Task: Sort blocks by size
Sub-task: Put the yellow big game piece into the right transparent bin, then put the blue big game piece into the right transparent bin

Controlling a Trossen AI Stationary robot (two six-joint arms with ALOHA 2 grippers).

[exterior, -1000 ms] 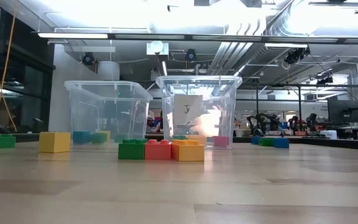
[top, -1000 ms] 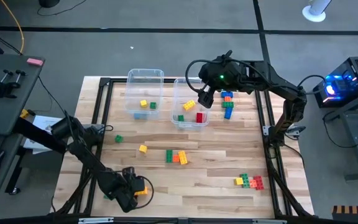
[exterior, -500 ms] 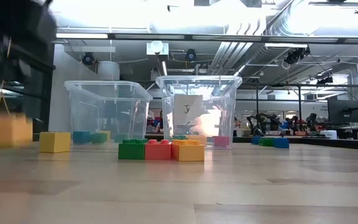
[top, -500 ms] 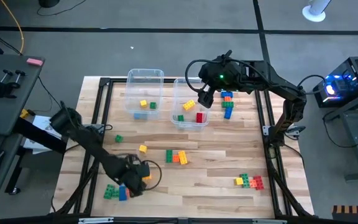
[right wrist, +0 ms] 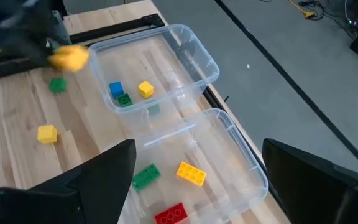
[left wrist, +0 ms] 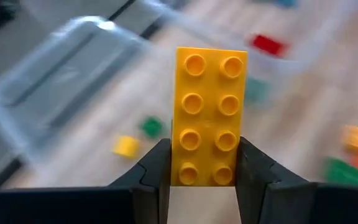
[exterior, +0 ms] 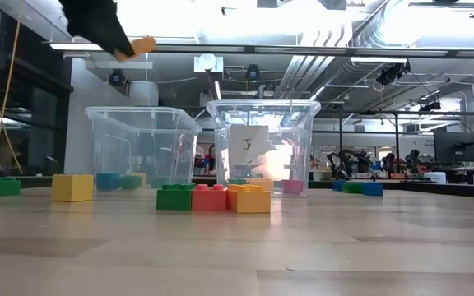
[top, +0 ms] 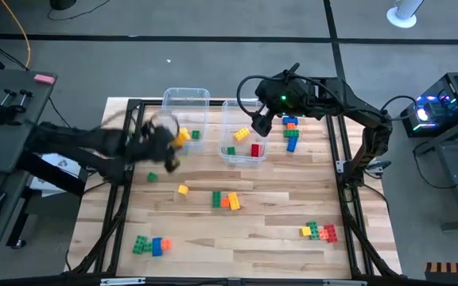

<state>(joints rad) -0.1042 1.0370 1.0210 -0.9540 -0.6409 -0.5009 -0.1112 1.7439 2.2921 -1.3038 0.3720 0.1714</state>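
My left gripper (top: 168, 141) is shut on a long yellow brick (left wrist: 208, 118) and hangs in the air at the near side of the left clear bin (top: 186, 101). In the low view the gripper (exterior: 122, 49) and its brick (exterior: 144, 44) show above the bins' rims. That bin holds small yellow, blue and green blocks (right wrist: 128, 93). My right gripper (top: 259, 121) stands open above the right bin (top: 242, 159), which holds long yellow, green and red blocks (right wrist: 190, 173). My left gripper pinches the brick's two long sides (left wrist: 179, 165) between its two fingers (left wrist: 157, 168), at one end of the brick. The brick lies along the fingers and sticks out ahead of them, studs toward the wrist camera. It is lifted clear of the table.
Loose on the table lie a small green block (top: 152, 176), a small yellow one (top: 183, 190), a green, red and orange row (top: 227, 200), a green and blue group near the front left (top: 149, 245), another group at the front right (top: 319, 231), and blue blocks (top: 291, 135) beside the right bin.
My left gripper has risen from the table's near left corner with the yellow brick and swung toward the far edge, up to the left bin, turning as it went. The green and blue blocks it left behind stay near the front left. My right gripper has kept still.
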